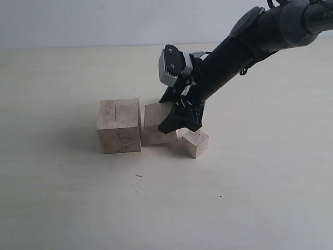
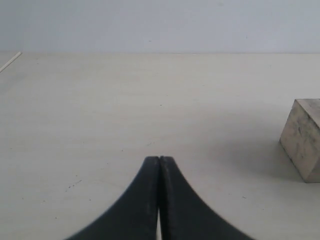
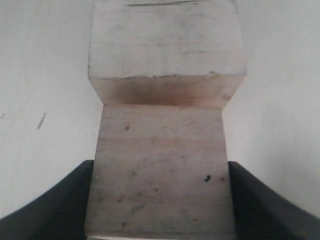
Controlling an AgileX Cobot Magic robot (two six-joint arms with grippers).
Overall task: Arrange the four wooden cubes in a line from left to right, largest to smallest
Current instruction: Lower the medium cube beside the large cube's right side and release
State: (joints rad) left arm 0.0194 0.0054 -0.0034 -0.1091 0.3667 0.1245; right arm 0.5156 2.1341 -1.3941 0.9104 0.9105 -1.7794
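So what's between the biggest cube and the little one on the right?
A medium cube, gripped by the right gripper, stands close beside the largest cube, with the small cube beyond it. The exterior view shows this.

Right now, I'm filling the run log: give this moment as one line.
right gripper: shut on medium cube | beside largest cube | left gripper: shut, empty

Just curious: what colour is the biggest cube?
The largest wooden cube is pale unpainted wood, dark line on top; exterior view best.
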